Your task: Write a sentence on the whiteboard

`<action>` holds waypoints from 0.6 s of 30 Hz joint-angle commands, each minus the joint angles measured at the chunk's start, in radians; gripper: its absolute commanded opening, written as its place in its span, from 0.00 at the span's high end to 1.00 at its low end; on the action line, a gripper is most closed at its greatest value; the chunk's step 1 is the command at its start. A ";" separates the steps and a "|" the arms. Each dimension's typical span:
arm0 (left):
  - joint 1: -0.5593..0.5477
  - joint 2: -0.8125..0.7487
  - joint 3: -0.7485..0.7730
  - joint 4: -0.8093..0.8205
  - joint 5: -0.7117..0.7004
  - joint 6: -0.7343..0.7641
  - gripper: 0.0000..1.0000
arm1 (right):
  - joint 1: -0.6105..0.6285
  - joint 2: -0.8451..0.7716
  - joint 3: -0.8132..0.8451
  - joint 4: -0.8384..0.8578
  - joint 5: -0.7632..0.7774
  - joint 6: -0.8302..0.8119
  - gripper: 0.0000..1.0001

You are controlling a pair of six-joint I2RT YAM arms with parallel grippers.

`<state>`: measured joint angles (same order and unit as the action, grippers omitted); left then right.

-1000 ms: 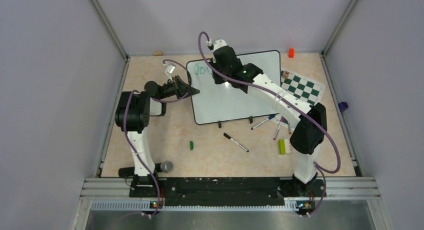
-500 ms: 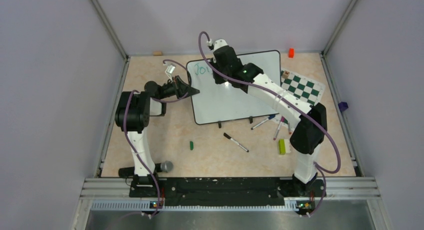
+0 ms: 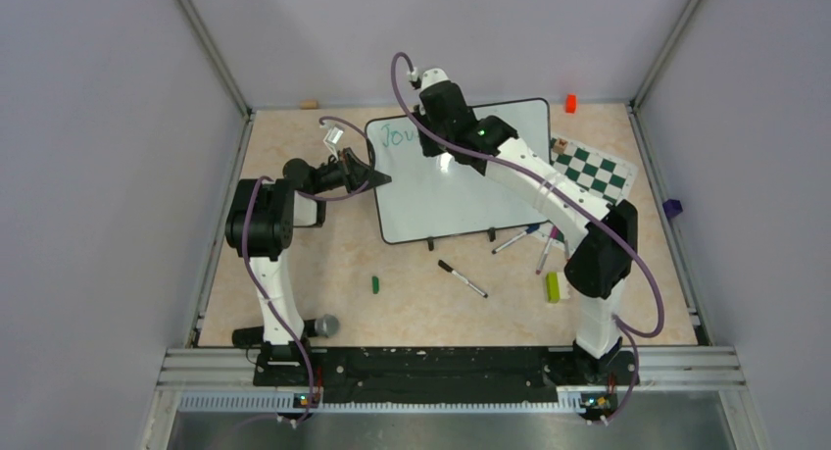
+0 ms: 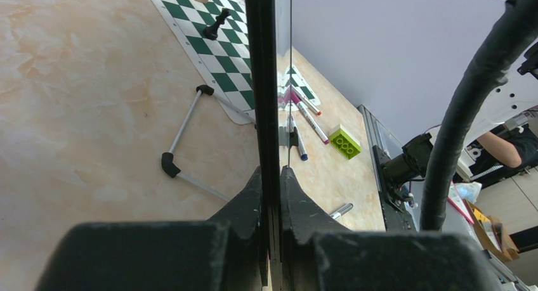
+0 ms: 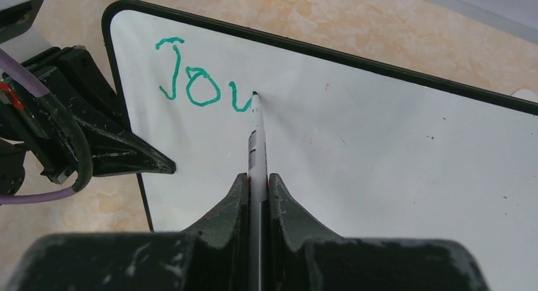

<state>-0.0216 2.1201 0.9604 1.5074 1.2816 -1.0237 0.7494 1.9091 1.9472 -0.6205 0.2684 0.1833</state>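
right gripper (image 5: 257, 177) clamped on a marker (image 5: 256, 135) | marker tip touched the whiteboard (image 5: 380, 145) just ahead of its fingers | the sentence (image 5: 196, 82), only green "Jou", ended at the tip and ran left of it | farther left, left gripper (image 4: 271, 177) pinched the whiteboard's edge

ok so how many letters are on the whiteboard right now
3, in teal at the whiteboard's top-left corner: a J, an o to its right, then a u-shaped stroke where the marker tip sits. The right wrist view shows none hidden.
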 commanded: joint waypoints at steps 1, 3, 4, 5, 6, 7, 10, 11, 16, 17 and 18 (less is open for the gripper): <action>-0.032 0.021 -0.015 0.111 0.168 0.111 1.00 | -0.021 0.036 0.050 0.009 0.041 -0.014 1.00; -0.031 0.021 -0.015 0.110 0.168 0.110 1.00 | -0.022 0.037 0.053 0.008 0.037 -0.018 1.00; -0.032 0.021 -0.015 0.110 0.168 0.111 1.00 | -0.023 0.037 0.054 0.007 0.036 -0.019 1.00; -0.032 0.021 -0.015 0.111 0.168 0.110 1.00 | -0.022 0.037 0.055 0.005 0.031 -0.019 1.00; -0.032 0.021 -0.015 0.110 0.167 0.111 1.00 | -0.023 0.037 0.055 0.002 0.028 -0.019 1.00; -0.032 0.021 -0.015 0.110 0.168 0.111 1.00 | -0.023 0.035 0.054 -0.003 0.023 -0.019 1.00; -0.032 0.021 -0.015 0.111 0.168 0.111 1.00 | -0.023 0.030 0.043 -0.013 0.007 -0.015 1.00; -0.032 0.021 -0.015 0.110 0.167 0.110 1.00 | -0.022 0.027 0.037 -0.013 0.004 -0.012 1.00; -0.032 0.020 -0.017 0.111 0.167 0.111 1.00 | -0.021 0.003 0.000 -0.015 -0.008 -0.008 1.00; -0.032 0.019 -0.018 0.111 0.168 0.111 1.00 | -0.023 -0.002 -0.006 -0.014 -0.010 -0.008 1.00; -0.032 0.019 -0.017 0.111 0.168 0.110 1.00 | -0.022 -0.005 -0.011 -0.015 -0.012 -0.008 1.00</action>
<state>-0.0216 2.1201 0.9604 1.5074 1.2819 -1.0237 0.7483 1.9144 1.9572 -0.6289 0.2592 0.1783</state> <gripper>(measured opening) 0.083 0.087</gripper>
